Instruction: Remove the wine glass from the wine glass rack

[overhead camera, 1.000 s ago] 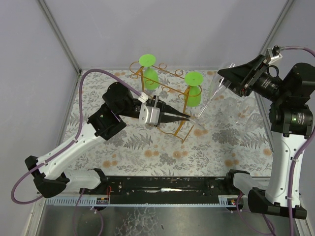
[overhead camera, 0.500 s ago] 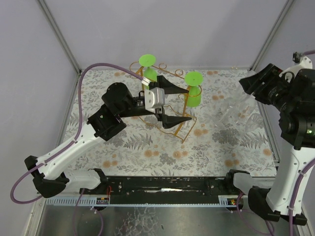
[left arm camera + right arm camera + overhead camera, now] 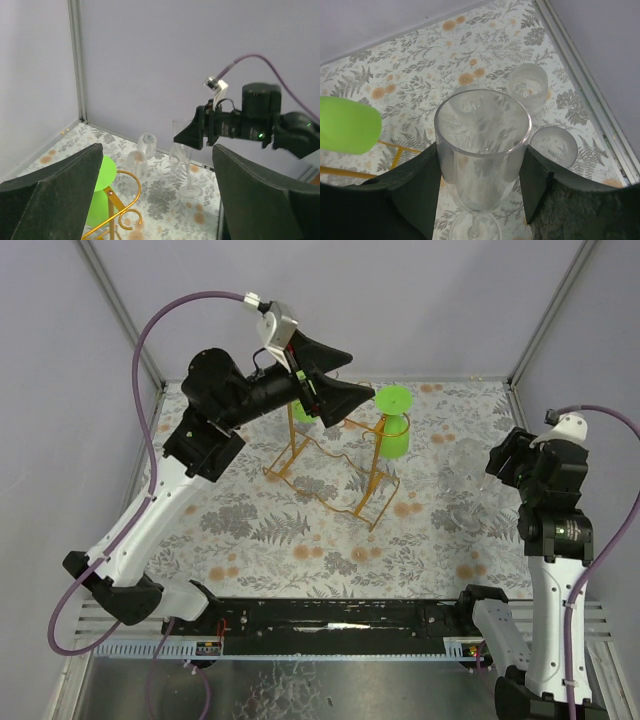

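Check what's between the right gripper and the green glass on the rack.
Top view: clear glasses standing beside the right gripper, then bare floral mat up to the green glass.

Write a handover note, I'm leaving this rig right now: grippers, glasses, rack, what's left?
Left gripper: open, empty, raised beside the top of the thin golden wire rack.
Right gripper: shut on a tall clear flute glass at the floral mat's right side, foot still above the mat.
Two green wine glasses hang upside down on the rack, one mostly hidden behind the left gripper.
Done: flute is off the rack. Left: set it down, release it, withdraw; green glasses if wanted.
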